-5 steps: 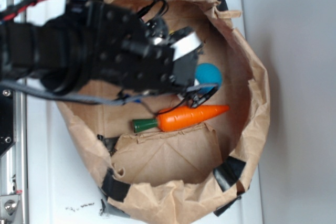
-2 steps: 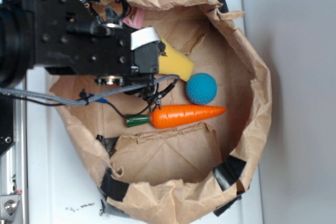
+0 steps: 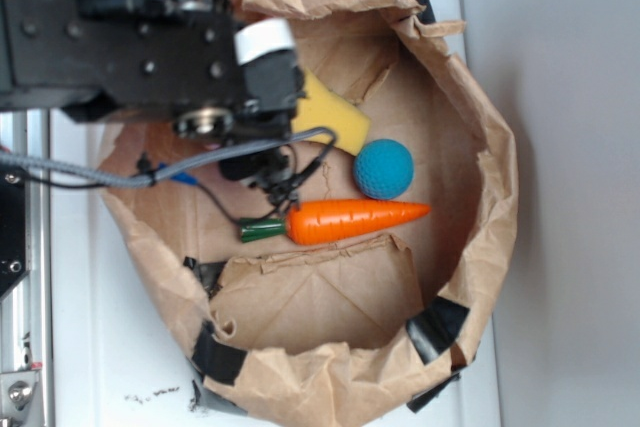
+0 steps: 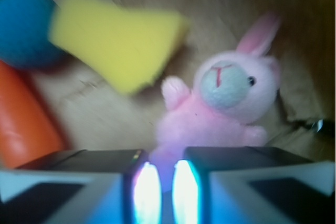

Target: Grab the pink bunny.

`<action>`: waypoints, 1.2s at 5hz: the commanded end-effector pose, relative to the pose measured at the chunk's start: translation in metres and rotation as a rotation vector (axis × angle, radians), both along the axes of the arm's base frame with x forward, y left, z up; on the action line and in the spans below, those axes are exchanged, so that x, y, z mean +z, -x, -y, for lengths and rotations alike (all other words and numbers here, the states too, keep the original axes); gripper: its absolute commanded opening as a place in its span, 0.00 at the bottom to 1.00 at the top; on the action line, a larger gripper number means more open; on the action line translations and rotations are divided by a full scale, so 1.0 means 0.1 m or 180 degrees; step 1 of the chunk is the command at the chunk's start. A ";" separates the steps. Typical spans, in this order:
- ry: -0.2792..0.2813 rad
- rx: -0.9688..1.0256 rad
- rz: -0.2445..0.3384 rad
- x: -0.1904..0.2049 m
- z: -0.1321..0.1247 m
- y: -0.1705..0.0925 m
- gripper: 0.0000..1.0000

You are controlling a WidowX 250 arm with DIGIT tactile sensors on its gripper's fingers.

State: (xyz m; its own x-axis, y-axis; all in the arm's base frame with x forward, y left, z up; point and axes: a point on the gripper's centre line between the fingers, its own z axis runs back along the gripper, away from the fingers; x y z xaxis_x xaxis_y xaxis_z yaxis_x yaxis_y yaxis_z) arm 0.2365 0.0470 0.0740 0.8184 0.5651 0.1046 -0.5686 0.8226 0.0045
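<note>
The pink bunny (image 4: 220, 108) is a fluffy pale-pink plush with a white muzzle and one ear raised. In the wrist view it fills the middle right, just beyond my gripper (image 4: 163, 163). The two fingers stand almost together, and the bunny's lower body shows through the narrow gap between them, but the gripper is shut and empty. In the exterior view my black arm (image 3: 150, 47) covers the upper left of the bag and hides the bunny.
A crumpled brown paper bag (image 3: 490, 177) walls in everything. Inside lie a yellow sponge (image 3: 335, 119) beside the gripper, a blue ball (image 3: 383, 168) and an orange toy carrot (image 3: 355, 222). A cable (image 3: 200, 162) hangs under the arm.
The arm has swung from over the ball and sponge to the bag's upper left, uncovering them. The carrot, ball and sponge now lie still.
</note>
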 end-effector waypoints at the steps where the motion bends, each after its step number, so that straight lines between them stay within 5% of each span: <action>1: 0.0011 0.0019 0.0112 0.19 -0.11 -0.19 1.00; 3: 0.0036 0.0335 0.0011 0.01 -0.18 -0.25 1.00; 5: -0.0123 0.0308 0.0173 -0.34 -0.19 -0.21 1.00; 6: -0.0230 0.0242 0.0110 -0.54 -0.16 -0.24 1.00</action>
